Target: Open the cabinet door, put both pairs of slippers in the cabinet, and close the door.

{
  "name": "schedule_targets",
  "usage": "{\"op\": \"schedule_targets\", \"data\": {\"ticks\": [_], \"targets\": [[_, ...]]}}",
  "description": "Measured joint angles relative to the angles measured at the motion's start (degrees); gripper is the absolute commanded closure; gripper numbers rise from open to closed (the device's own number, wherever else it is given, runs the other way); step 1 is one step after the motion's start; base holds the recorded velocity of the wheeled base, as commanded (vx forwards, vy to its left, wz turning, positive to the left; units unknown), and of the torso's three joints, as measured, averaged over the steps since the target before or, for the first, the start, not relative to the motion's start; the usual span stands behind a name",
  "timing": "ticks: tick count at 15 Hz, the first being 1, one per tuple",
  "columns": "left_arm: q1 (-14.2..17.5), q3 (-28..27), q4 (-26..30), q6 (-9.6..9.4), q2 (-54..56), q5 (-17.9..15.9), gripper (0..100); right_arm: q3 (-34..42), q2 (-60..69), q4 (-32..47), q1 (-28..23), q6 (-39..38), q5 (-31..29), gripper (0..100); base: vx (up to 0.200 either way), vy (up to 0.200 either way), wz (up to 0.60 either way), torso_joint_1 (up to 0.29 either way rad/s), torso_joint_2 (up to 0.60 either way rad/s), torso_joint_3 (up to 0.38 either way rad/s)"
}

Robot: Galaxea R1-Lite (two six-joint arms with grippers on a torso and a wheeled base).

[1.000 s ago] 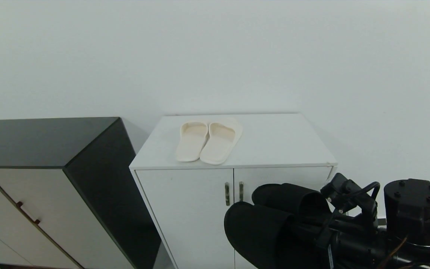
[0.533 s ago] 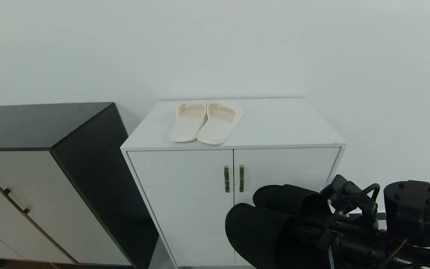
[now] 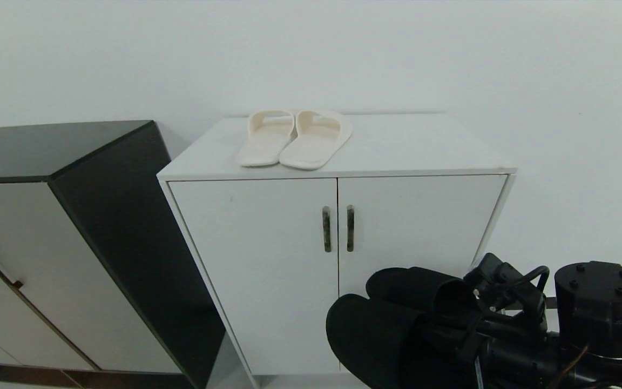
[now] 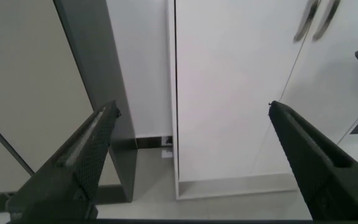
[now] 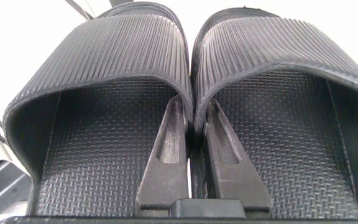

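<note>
Zero steps done, I judge | cabinet doors (image 3: pixel 257 259) shut | cream pair (image 3: pixel 295 138) on top | my right gripper (image 5: pixel 194 115) clamps black pair (image 3: pixel 392 329) | left gripper (image 4: pixel 192 109) spread, empty

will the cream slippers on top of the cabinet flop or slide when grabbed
Probably light and firm: the cream slippers look like moulded foam, and their straps stand arched unsupported. They lie flat, side by side and touching, on the smooth cabinet top, so a push would likely slide them rather than tip them. Nudging one would probably shift the other.
</note>
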State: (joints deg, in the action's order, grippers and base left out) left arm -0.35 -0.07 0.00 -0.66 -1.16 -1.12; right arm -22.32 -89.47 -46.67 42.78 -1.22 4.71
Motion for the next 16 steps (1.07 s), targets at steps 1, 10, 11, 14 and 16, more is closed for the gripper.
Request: {"op": "schedule_targets", "data": {"ticks": [1,10,11,14,16], "targets": [[-0.05,0.0,0.0,0.04,-0.49,0.0,0,0.0,0.0,0.0,0.0,0.0,0.0,100,0.0,0.0,0.0,-0.163,0.47,0.31],[0.06,-1.0,-0.32,1.04,0.56,-0.02,0,-0.26,-0.02,-0.07,0.0,-0.04,0.09,100,0.0,0.0,0.0,-0.11,0.46,0.345],[-0.02,-2.57,-0.13,2.13,0.23,-0.02,0,-0.26,-0.02,-0.05,0.0,-0.04,0.09,100,0.0,0.0,0.0,-0.032,0.44,0.393],[-0.63,-14.36,-0.22,5.69,-5.75,-1.11,0,-0.33,0.13,-0.09,0.0,-0.01,0.02,100,0.0,0.0,0.0,-0.025,0.35,0.325],[-1.77,-19.36,-0.35,6.68,-13.01,-6.81,0,-0.33,0.13,-0.16,0.0,-0.09,0.2,100,0.0,0.0,0.0,0.0,0.1,0.078]]}}
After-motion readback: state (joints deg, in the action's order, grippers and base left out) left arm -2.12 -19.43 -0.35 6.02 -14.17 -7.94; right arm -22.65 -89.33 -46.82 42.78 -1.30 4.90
